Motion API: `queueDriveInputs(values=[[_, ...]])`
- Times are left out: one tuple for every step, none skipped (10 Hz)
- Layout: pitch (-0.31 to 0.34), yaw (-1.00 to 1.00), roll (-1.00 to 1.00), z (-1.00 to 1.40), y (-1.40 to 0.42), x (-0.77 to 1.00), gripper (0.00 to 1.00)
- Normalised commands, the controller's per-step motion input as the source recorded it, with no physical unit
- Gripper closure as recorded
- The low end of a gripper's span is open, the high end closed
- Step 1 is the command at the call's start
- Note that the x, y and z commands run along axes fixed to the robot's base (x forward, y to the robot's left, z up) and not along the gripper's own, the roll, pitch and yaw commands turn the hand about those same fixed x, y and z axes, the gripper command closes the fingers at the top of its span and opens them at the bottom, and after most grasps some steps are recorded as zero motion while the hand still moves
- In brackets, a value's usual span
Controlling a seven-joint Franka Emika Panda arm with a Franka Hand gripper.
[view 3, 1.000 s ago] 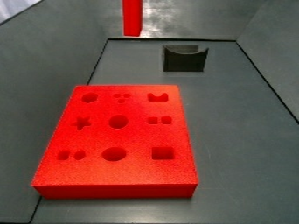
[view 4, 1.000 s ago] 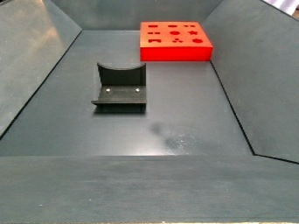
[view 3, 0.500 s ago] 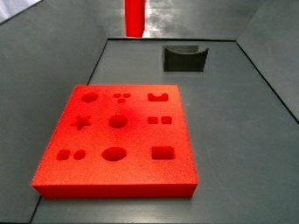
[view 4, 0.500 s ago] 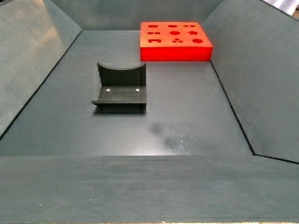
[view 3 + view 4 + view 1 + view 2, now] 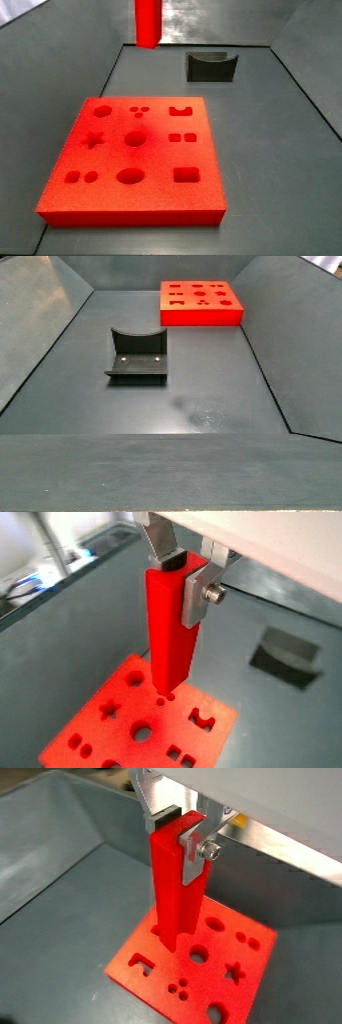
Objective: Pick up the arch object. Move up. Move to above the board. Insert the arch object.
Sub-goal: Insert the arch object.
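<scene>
My gripper (image 5: pixel 178 574) is shut on the top end of the arch object (image 5: pixel 171 637), a tall slim bright red post that hangs upright. It also shows in a wrist view (image 5: pixel 175 878) and, cut off by the picture's edge, in a side view (image 5: pixel 146 24). The board (image 5: pixel 134 160) is a flat red-orange slab with a 3x3 grid of recesses, lying on the floor. In both wrist views the post hangs high over the board (image 5: pixel 127 717) (image 5: pixel 201 958). The gripper itself is out of both side views.
The dark fixture (image 5: pixel 138 355) stands on the grey floor apart from the board (image 5: pixel 202 303). It also shows in a side view (image 5: pixel 211 66) and in a wrist view (image 5: pixel 287 655). Sloping grey walls (image 5: pixel 47 326) ring the floor.
In the side view the red post has shifted slightly left and hangs a little lower in the picture. The board and the fixture have not moved.
</scene>
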Motion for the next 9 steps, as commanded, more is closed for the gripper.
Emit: queueDriveInputs(values=[[-0.004,-1.0,0.0,-0.29,0.0,0.0,1.0],[-0.006,-1.0,0.0,-0.29,0.0,0.0,1.0],[-0.006,-1.0,0.0,-0.3,0.0,0.0,1.0],[-0.013,-1.0,0.0,-0.31,0.0,0.0,1.0],[-0.013,-1.0,0.0,-0.31,0.0,0.0,1.0],[-0.017,-1.0,0.0,-0.32,0.0,0.0,1.0],[-0.044,-1.0,0.02,-0.43,0.0,0.0,1.0],[-0.049,-1.0,0.06,-0.51,0.0,0.05,1.0],[-0.059,-0.98,0.06,-0.51,0.0,0.13,1.0]])
